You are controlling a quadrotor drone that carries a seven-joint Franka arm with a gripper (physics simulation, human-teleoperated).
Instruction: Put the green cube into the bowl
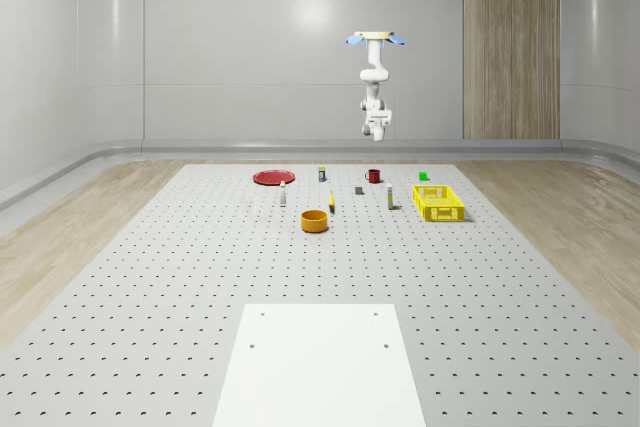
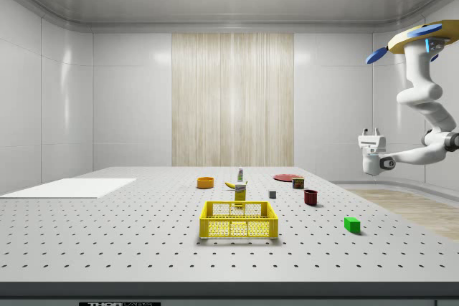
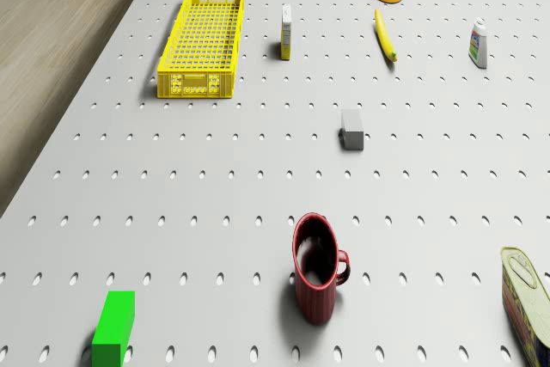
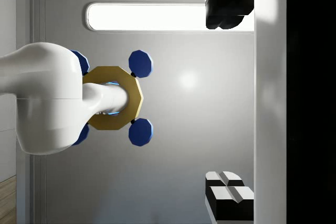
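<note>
The wrist camera looks up along the tool (image 4: 229,95), whose two dark fingers (image 4: 229,4) stand well apart with open space between them. Beyond the tool hangs the drone's gold, eight-sided body (image 4: 119,98), ringed by blue rotor discs (image 4: 140,62). A thick white arm link (image 4: 44,98) runs from that body toward the camera, beside the tool. A long bright ceiling light (image 4: 147,17) glows above the drone, against pale grey wall and ceiling panels (image 4: 184,150).
</note>
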